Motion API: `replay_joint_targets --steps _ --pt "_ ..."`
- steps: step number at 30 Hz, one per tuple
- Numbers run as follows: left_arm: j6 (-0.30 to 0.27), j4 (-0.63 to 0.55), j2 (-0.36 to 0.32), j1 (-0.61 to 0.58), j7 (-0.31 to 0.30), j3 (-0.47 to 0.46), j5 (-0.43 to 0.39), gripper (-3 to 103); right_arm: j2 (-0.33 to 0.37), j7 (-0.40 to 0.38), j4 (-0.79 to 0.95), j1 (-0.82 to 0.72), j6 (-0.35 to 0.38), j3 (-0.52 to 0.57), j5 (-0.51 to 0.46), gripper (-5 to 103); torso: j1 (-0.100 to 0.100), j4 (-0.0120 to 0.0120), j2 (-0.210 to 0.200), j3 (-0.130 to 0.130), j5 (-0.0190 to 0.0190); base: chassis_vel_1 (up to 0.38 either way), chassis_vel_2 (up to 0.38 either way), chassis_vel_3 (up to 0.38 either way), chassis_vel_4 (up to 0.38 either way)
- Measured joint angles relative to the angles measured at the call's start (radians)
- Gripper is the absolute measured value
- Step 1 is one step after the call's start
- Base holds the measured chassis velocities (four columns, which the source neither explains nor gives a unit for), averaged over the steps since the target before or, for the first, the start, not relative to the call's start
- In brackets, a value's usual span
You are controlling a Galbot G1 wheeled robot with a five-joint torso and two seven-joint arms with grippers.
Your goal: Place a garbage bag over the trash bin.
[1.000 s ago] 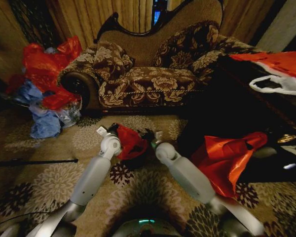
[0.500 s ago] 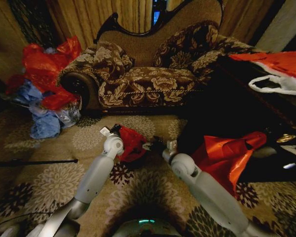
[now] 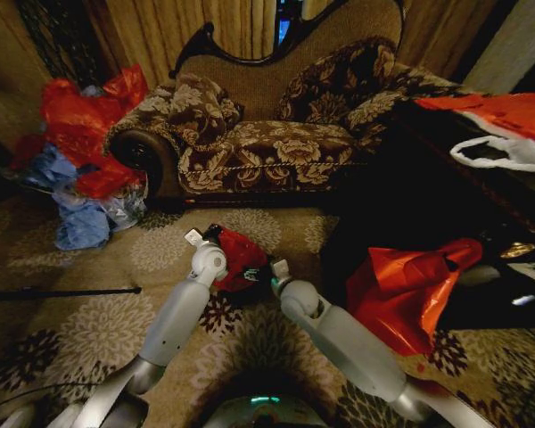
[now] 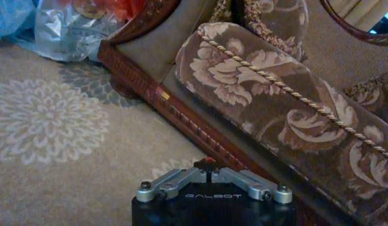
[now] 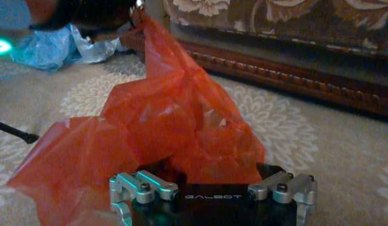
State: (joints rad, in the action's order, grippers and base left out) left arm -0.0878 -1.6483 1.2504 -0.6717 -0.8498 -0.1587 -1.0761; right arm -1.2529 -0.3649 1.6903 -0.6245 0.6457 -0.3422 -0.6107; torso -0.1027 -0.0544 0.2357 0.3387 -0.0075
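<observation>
The garbage bag (image 3: 239,256) hangs from the left gripper above the rug (image 3: 89,339) in front of the sofa (image 3: 267,152), at about 12 o'clock from the robot; it is not spread yet, so the job is only partly done. The left gripper (image 3: 207,235) is pressed together, pinching a bit of red bag; the right gripper (image 3: 266,270) is spread beside the bag. The trash bin seems hidden under the bag; I cannot be sure.

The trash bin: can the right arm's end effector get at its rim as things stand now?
Probably yes. The right end effector is already beside the trash bin, its fingers open, with the garbage bag draped right before it. The left end effector, shut on the bag, holds it up at the far side.
</observation>
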Motion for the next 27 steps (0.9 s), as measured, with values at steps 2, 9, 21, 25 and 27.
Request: replay_joint_targets --steps 2,9,21,25,27 --pt "0.0 -0.002 0.0 0.0 -0.001 0.0 -0.001 0 -0.012 0.001 -0.021 0.007 0.001 -0.001 0.007 100 0.0 0.0001 0.0 0.0 0.0003 0.0 0.0 0.0 0.0" --pt "0.0 -0.014 -0.004 -0.001 -0.004 -0.001 -0.005 0 -0.078 0.043 -0.187 0.042 -0.081 0.013 0.158 100 0.0 0.0001 0.0 0.0 0.0001 0.0 0.0 0.0 0.0" --pt "0.0 -0.028 -0.014 -0.022 -0.002 -0.008 -0.009 0 -0.081 0.081 -0.294 0.045 -0.258 0.057 0.37 60 0.0 0.0 0.0 0.0 0.0002 0.0 0.0 0.0 0.0" --pt "0.0 -0.039 -0.019 -0.033 -0.001 -0.012 -0.01 0 -0.09 0.07 -0.308 0.06 -0.285 0.079 0.372 48 0.0 0.0 0.0 0.0 0.0002 0.0 0.0 0.0 0.0" --pt "0.0 -0.041 -0.02 -0.036 -0.001 -0.014 -0.01 0 -0.09 0.07 -0.312 0.064 -0.287 0.083 0.372 44 0.0 0.0 0.0 0.0 0.0002 0.0 0.0 0.0 0.0"
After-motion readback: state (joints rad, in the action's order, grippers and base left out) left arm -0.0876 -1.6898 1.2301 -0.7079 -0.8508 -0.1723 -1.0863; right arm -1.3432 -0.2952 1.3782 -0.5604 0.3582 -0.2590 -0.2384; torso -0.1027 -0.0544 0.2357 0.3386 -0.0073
